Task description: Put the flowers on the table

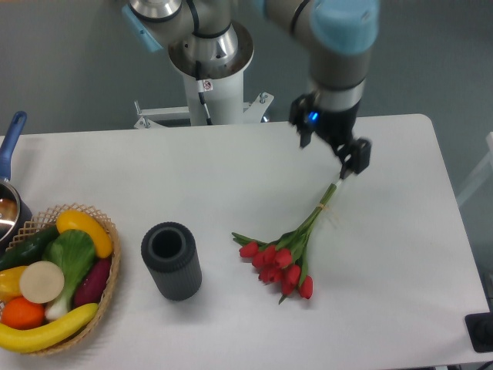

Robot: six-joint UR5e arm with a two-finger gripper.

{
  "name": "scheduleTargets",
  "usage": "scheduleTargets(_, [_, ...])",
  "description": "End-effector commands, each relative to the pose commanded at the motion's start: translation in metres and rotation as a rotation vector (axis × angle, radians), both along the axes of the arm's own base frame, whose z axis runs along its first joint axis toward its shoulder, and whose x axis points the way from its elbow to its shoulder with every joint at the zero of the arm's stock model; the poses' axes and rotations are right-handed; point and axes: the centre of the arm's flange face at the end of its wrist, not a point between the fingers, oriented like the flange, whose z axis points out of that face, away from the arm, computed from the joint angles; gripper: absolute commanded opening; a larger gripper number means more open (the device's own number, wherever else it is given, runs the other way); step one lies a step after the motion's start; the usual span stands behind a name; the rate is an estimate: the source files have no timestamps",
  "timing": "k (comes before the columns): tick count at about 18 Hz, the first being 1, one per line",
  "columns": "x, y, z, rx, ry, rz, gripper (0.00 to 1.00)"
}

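Red tulips [279, 262] lie on the white bench [231, 177], right of centre and toward the near edge; blooms point near-left, the bound green stems run up and to the right toward the arm

Pincer [348, 168] sits at the far tip of the stems, just above the bench surface. Its dark fingers are at the stem ends, but from this angle I cannot tell whether they are closed on them or already parted. The stem tips look pale where they meet the fingers

Bunch appears to rest along its whole length: flower heads flat on the surface, leaves splayed out to the left. Holding by the stem ends makes sense for this job: it keeps the fingers clear of the soft blooms and lets the heavy end come down first

Dark ribbed cylindrical vase [171, 260] stands upright, well apart to the left of the blooms, mouth open and nothing inside it. Wicker basket [108, 279] of fruit and vegetables at the near-left corner; a pot with a blue handle [12, 139] at the left edge

Judgement: placement looks all but complete, what remains is a release and a lift away without dragging the stems
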Motion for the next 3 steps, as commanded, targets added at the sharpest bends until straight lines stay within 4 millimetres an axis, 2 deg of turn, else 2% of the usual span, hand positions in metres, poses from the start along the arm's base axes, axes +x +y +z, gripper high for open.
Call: scheduleTargets(3, [-0.011,-0.02,0.008,0.08,-0.02,0.031,1.0])
